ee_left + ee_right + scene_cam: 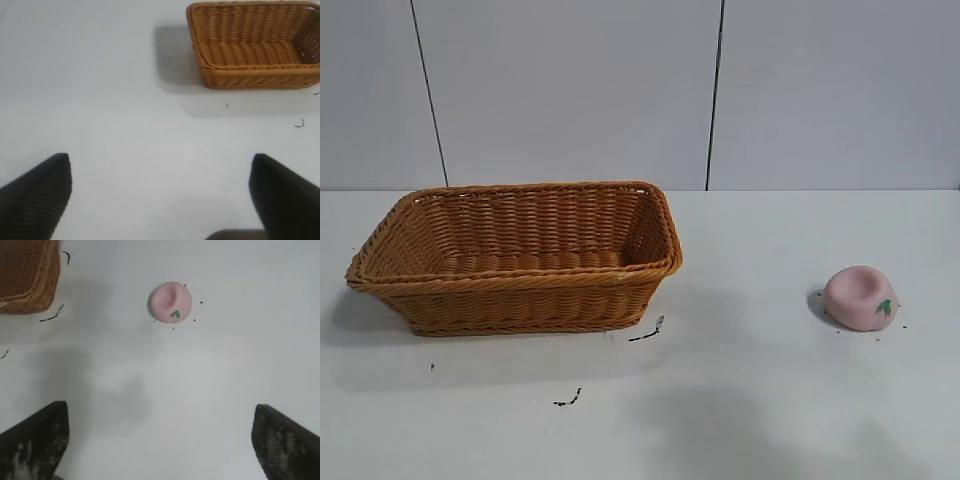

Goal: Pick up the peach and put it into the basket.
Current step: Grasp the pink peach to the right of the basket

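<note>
While both arms stay out of the exterior view, the scene reads as follows.

Table (770, 400): white, wide, carrying all the items; a grey panelled wall rises behind it.

Basket (520, 260): wicker, orange-brown, rectangular, upright on the table at the left of the exterior view; nothing lies inside it.

Peach (861, 298): pale pink, dimpled top up, green leaf at one side; it sits on the bare table at the right of the exterior view, well apart from the basket and outside it.

Right gripper (160, 440): fingers (35, 440) spread wide with nothing between them, hanging above the table and aimed down; the peach lies on the table ahead of the tips, untouched, with a corner of the basket off to one side.

Left gripper (160, 197): fingers (37, 195) also spread apart and holding nothing, above bare table; the basket sits farther off.

Marks (646, 332): small dark squiggles and specks on the table near the basket and around the peach.
</note>
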Action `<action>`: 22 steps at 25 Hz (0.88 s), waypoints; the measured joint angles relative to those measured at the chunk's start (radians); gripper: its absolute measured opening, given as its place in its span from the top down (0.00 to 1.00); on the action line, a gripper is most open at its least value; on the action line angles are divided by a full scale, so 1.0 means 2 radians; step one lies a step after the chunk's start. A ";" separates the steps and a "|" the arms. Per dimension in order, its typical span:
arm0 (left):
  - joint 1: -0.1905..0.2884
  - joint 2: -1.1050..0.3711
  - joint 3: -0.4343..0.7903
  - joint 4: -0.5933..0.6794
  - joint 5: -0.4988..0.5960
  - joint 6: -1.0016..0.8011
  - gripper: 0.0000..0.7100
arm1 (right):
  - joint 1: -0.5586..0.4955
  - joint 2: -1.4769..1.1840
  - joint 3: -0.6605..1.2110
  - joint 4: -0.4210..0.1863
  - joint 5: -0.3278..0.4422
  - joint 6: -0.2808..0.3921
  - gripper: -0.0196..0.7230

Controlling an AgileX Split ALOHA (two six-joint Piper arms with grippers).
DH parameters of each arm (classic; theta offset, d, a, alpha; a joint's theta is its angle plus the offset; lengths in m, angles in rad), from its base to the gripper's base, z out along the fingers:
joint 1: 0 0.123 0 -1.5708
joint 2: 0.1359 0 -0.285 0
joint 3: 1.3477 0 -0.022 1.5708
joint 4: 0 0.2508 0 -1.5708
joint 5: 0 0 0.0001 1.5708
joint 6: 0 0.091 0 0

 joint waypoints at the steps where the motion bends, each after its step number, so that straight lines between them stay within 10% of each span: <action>1: 0.000 0.000 0.000 0.000 0.000 0.000 0.02 | 0.000 0.032 -0.015 0.000 -0.001 -0.004 0.05; 22: 0.000 0.000 0.000 0.000 0.000 0.000 0.02 | 0.015 0.529 -0.281 -0.020 -0.029 -0.010 0.04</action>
